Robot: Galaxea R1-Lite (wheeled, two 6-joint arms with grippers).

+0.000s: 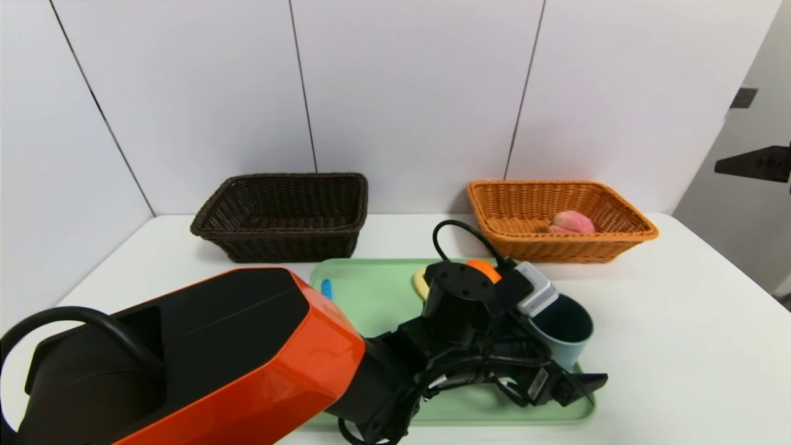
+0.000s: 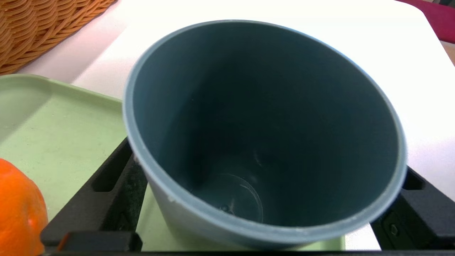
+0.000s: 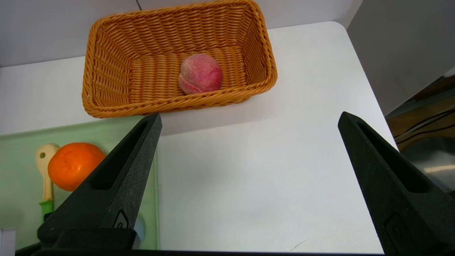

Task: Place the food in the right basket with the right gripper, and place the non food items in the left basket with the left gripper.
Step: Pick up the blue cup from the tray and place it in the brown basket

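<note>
And on the far left we have the dark basket (image 1: pixel 278 247), waiting for all three of its non-food items! Just nearer, on the tray (image 1: pixel 371 266), pokes out the blue-handled spoon (image 1: pixel 326 289), most of it hidden behind the left arm. Moving right along the tray, there's the green-handled spoon (image 3: pixel 46 170), and right up close to its pale head sits the orange (image 1: pixel 483 269), the one piece of food that has yet to make the trip. Now to the action, at the near right of the tray: the left claw (image 2: pixel 268 156) is spread wide, its jaws on opposite sides of the cup (image 2: pixel 249 227), no firm grip on show, and the cup stands upright, mouth up. Whether either jaw is touching it, I cannot tell. Closing in and lifting looks like the next play, and that round, flared wall could slip if the squeeze comes high or lopsided. Over at the far right, the light basket (image 1: pixel 568 250) has the first score on the board: the peach (image 1: pixel 571 221) is home, down inside near the front wall! And rightmost of all, the right claw (image 3: pixel 251 115) hangs above the right side of the worktop (image 1: pixel 667 309), idle, wide open and holding nothing. So the tally reads one in, four to go: cup and both spoons for the left, orange for the right.
</note>
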